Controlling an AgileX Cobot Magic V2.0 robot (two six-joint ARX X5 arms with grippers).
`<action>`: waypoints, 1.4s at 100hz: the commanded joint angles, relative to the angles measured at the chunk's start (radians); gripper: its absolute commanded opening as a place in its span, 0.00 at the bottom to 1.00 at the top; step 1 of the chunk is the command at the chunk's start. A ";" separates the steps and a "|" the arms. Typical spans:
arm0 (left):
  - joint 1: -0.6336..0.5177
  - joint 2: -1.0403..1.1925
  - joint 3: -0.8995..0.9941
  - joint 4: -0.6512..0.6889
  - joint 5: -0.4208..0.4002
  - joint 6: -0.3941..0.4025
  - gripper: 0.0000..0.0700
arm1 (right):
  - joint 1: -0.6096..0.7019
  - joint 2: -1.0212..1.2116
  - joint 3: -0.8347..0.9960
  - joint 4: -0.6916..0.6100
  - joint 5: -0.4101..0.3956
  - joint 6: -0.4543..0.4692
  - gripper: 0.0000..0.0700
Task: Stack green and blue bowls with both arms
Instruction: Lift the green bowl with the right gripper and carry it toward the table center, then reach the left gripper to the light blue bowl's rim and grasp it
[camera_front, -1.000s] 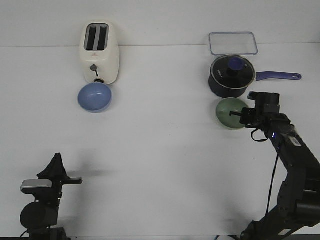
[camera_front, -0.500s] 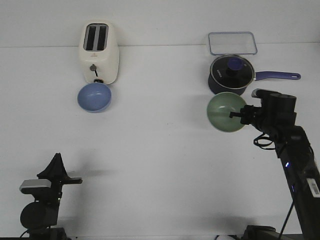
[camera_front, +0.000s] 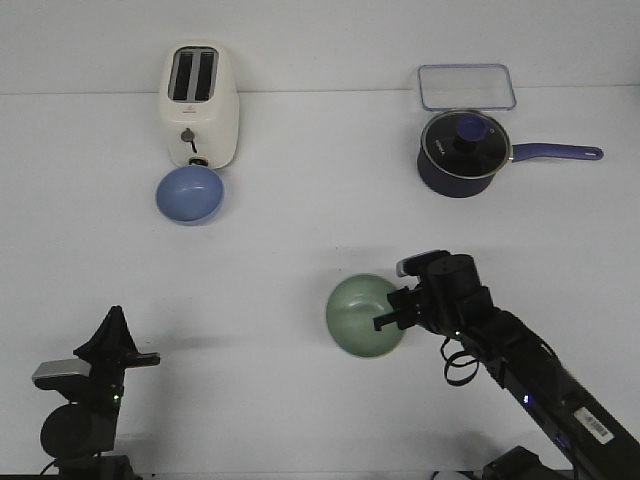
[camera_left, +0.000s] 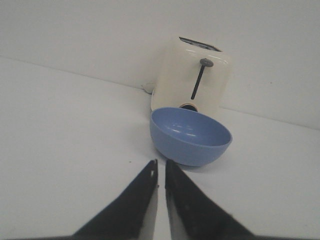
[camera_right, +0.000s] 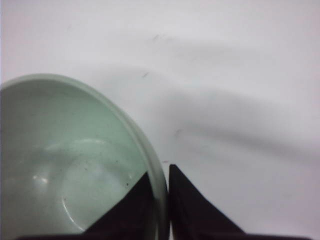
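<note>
The pale green bowl (camera_front: 364, 315) hangs over the middle of the table, right of centre, and fills the near part of the right wrist view (camera_right: 70, 160). My right gripper (camera_front: 391, 312) is shut on its rim (camera_right: 161, 176), one finger inside the bowl and one outside. The blue bowl (camera_front: 189, 193) sits upright on the table just in front of the toaster; it shows in the left wrist view (camera_left: 191, 136). My left gripper (camera_front: 112, 352) is at the near left, far from the blue bowl, its jaws almost touching and empty (camera_left: 160, 165).
A cream toaster (camera_front: 201, 106) stands at the far left behind the blue bowl. A dark blue saucepan with a glass lid (camera_front: 463, 151) and a clear flat lid (camera_front: 466, 86) are at the far right.
My right gripper has carried the green bowl from beside the saucepan toward the near middle of the table. The left gripper has turned a little in place, and the blue bowl has not moved.
</note>
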 joint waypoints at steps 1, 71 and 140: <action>0.001 -0.002 -0.014 0.013 0.004 -0.139 0.02 | 0.038 0.037 -0.006 0.024 0.023 0.048 0.00; 0.001 0.295 0.306 -0.084 0.024 -0.245 0.02 | 0.045 0.029 0.004 0.085 0.033 0.039 0.41; 0.001 1.540 1.038 -0.224 0.151 -0.101 0.84 | 0.004 -0.131 0.004 0.077 0.030 0.008 0.41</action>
